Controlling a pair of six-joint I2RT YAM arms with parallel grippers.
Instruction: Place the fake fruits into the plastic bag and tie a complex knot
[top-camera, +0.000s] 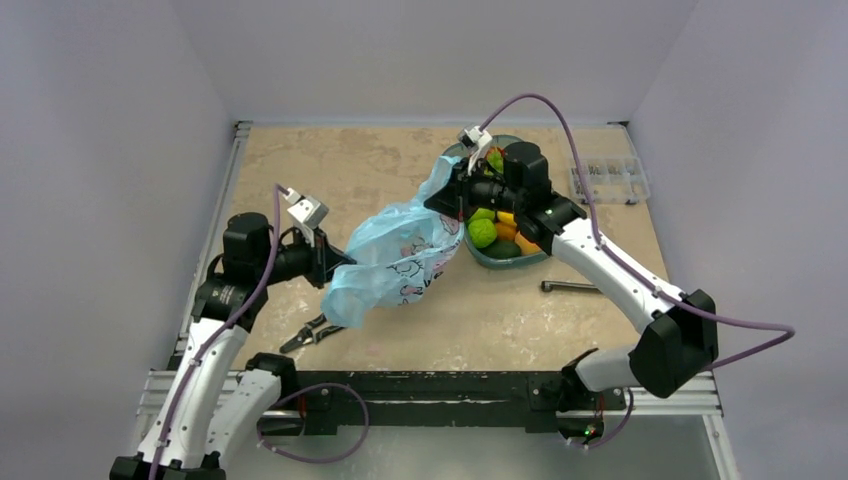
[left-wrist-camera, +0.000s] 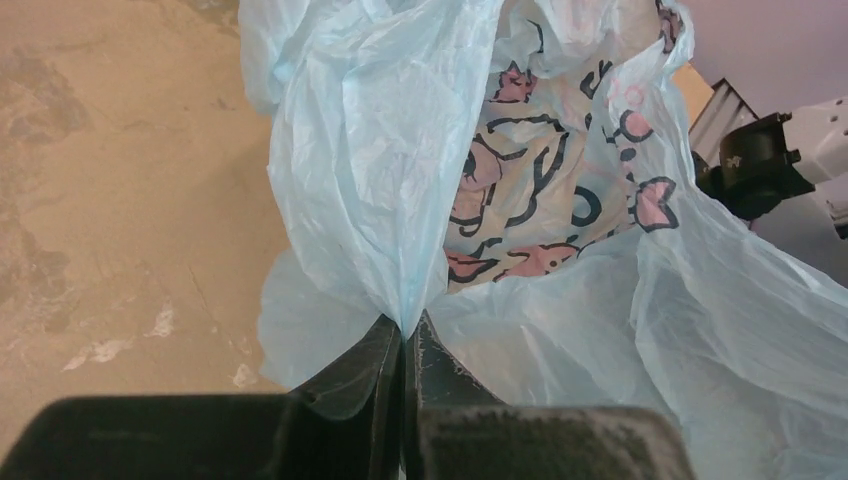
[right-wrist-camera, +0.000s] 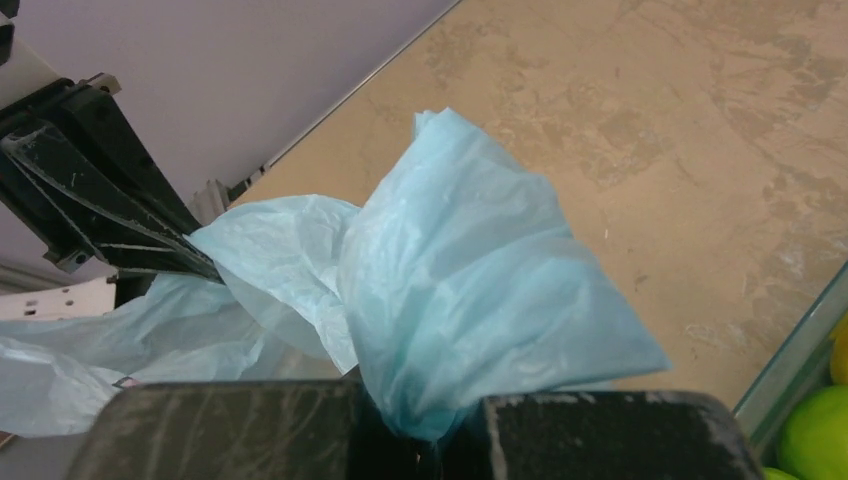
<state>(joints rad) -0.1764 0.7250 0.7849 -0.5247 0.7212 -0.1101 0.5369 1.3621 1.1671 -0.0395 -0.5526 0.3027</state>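
The light-blue plastic bag (top-camera: 400, 255) with cartoon print hangs stretched between my two grippers above the table. My left gripper (top-camera: 335, 258) is shut on its lower left edge; the pinch shows in the left wrist view (left-wrist-camera: 408, 335), with the bag (left-wrist-camera: 520, 200) spreading beyond. My right gripper (top-camera: 448, 195) is shut on the bag's upper right edge, seen in the right wrist view (right-wrist-camera: 425, 435) under the bunched plastic (right-wrist-camera: 470, 290). The fake fruits (top-camera: 490, 228), green, yellow and orange, lie in the teal dish (top-camera: 510, 258) under my right arm. No knot shows.
A clear plastic parts box (top-camera: 608, 180) sits at the back right. A dark metal bolt (top-camera: 570, 287) lies right of the dish. A small pair of black pliers (top-camera: 312, 333) lies near the front left, below the bag.
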